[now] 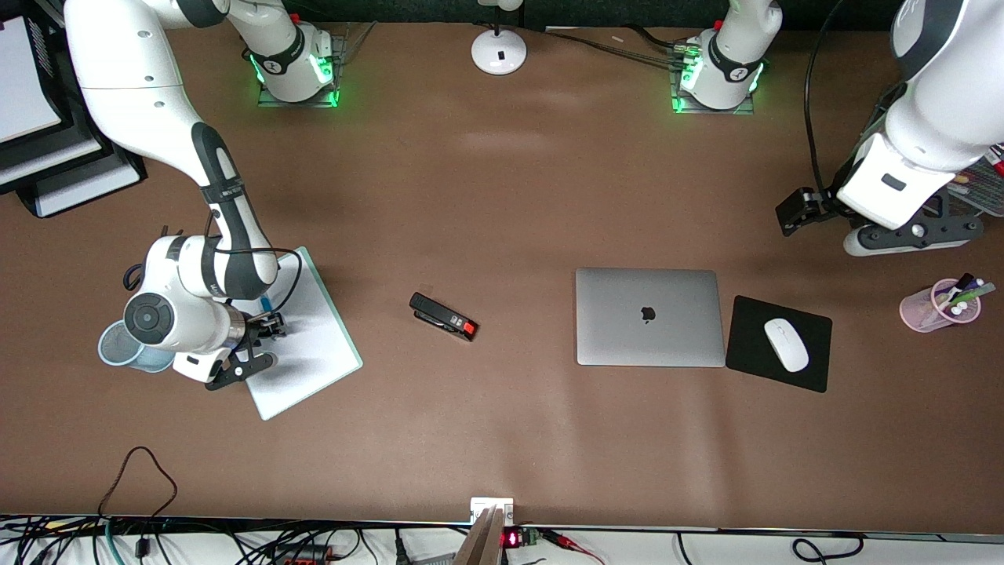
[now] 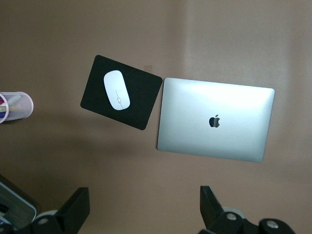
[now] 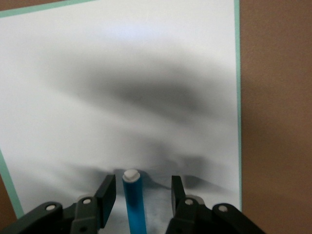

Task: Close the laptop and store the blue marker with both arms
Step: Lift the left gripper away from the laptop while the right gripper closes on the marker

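The silver-grey laptop (image 1: 649, 316) (image 2: 214, 119) lies shut and flat on the brown table, its apple logo facing up. The blue marker (image 3: 134, 204) lies on a white board with a green rim (image 1: 314, 353) (image 3: 146, 73) at the right arm's end of the table. My right gripper (image 1: 259, 345) (image 3: 143, 190) is low over the board. Its fingers stand on either side of the marker, with a gap showing on each side. My left gripper (image 1: 914, 233) (image 2: 145, 207) hangs open and empty in the air over the left arm's end of the table.
A black mouse pad (image 1: 808, 369) with a white mouse (image 1: 786, 344) lies beside the laptop. Toward the left arm's end stands a pink cup of pens (image 1: 940, 304). A black stapler (image 1: 443, 316) lies mid-table. A blue mesh cup (image 1: 118, 345) stands beside the board.
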